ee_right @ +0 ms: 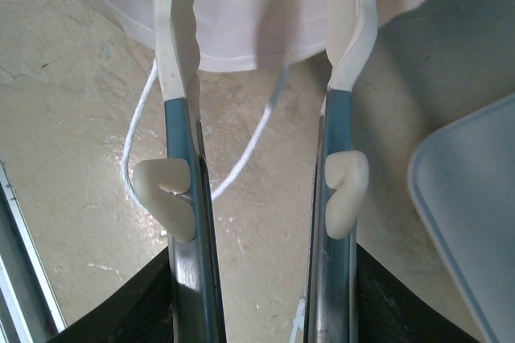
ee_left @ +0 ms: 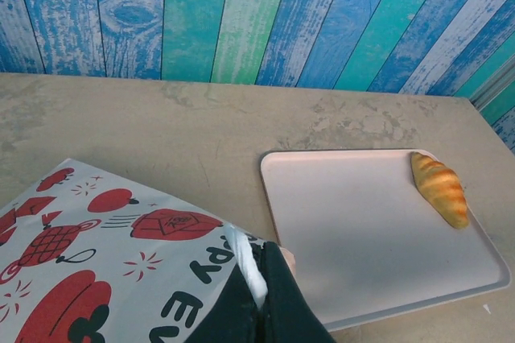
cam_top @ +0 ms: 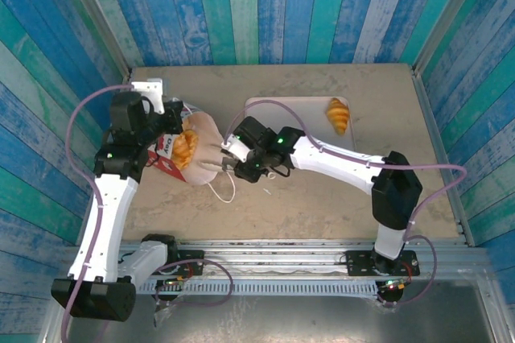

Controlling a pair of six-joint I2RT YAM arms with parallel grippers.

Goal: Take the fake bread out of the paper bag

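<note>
Paper bag [cam_top: 206,138] lies on its side, just left of tray [cam_top: 269,109]. Bread [cam_top: 186,148] shows partly in the bag's mouth; count unclear. One croissant [cam_top: 338,115] lies on tray. Left gripper [ee_left: 256,278] is pinched on bag's white cord handle. Right gripper [cam_top: 219,163] is at the mouth, fingers half apart. Its tips are cut off in the wrist view, but it holds nothing.

Pretty clearly a robot lab test cell, not anybody's home: two arms [cam_top: 100,214] bolted to a metal rail [cam_top: 273,266] at the table's [cam_top: 338,206] edge, purple cables [cam_top: 70,126] looping around, blue-green plank-pattern walls [cam_top: 282,5] boxing it in.
</note>
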